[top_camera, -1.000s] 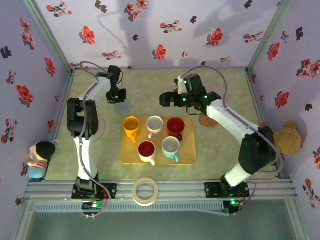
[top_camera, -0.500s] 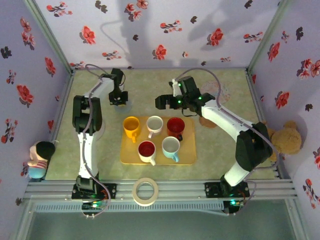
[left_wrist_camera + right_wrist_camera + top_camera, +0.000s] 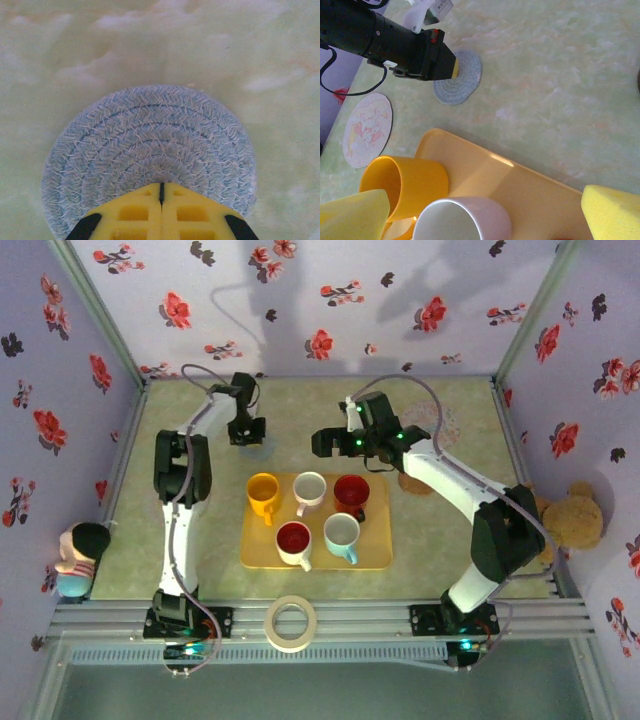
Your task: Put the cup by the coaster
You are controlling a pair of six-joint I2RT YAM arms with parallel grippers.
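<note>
In the left wrist view, the left gripper [image 3: 161, 192] is seen with its yellow pads pressed together and nothing between them, the tips pressed on the middle of the blue woven coaster [image 3: 150, 135]. In the right wrist view, the right gripper [image 3: 482, 215] is shown spread wide and empty, with the white cup [image 3: 462, 222] and the yellow cup [image 3: 405, 182] below it on the tray [image 3: 520, 185]. No cup has yet been set by the coaster, which lies at about 11 o'clock from the tray. Sliding the coaster across the table with the left gripper is judged to be the step in hand. The right gripper's fingers are best lowered astride a single cup wall, clear of the neighbouring cup, and a free spot beside the coaster should be kept open by the left arm. In the top view, the left arm is stretched far forward with its wrist bent down over the coaster. The right arm is reached in from 4 o'clock, its gripper held above the tray's 12 o'clock edge.
</note>
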